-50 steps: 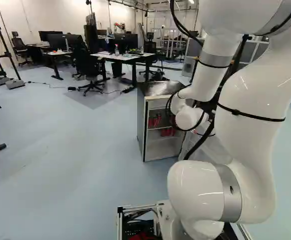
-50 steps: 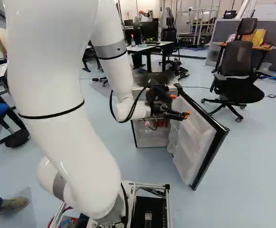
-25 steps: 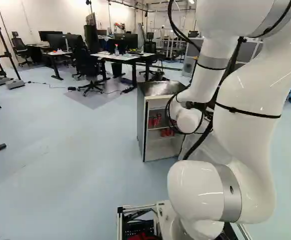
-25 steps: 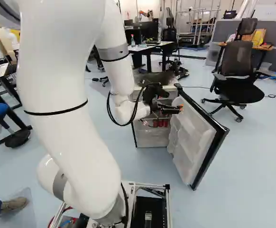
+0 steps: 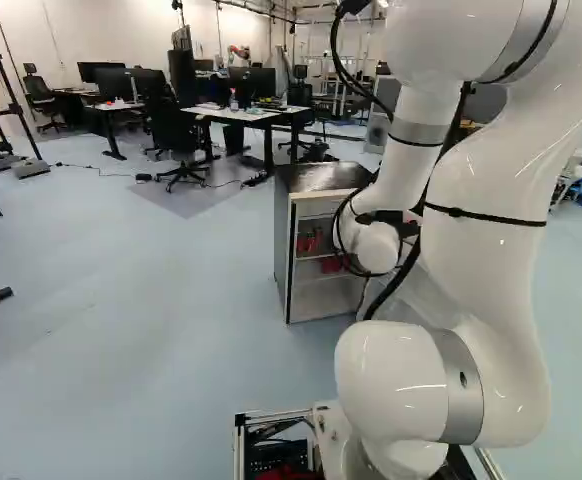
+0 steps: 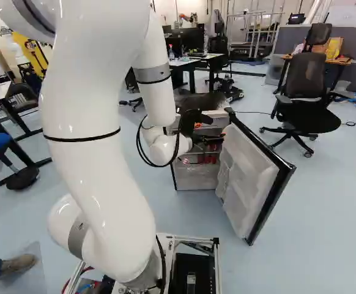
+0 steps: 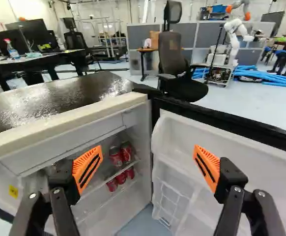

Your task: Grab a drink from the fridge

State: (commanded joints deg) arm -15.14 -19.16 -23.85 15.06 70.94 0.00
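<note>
In the right base view my gripper (image 6: 210,132) is in front of the upper part of the open fridge (image 6: 196,177), near its door (image 6: 248,177). The wrist view has the gripper (image 7: 146,169) open, its orange-padded fingers wide apart with nothing between them. Ahead of it, inside the fridge (image 7: 116,221), red cans stand on two shelves: an upper can (image 7: 116,156) with another beside it, and a lower can (image 7: 112,185) with others beside it. The cans (image 5: 311,243) also show in the left base view, partly behind the wrist.
The fridge's dark top (image 7: 54,101) lies below a desk (image 7: 30,60) farther back. A black office chair (image 6: 306,92) stands behind the door. Another robot (image 7: 236,34) is in the far background. A person's shoe (image 6: 19,263) shows at the lower left of the right base view.
The arm has swung and drawn its gripper leftward in the right base view, away from the door and toward the fridge's opening. The base, fridge and door have not moved.
</note>
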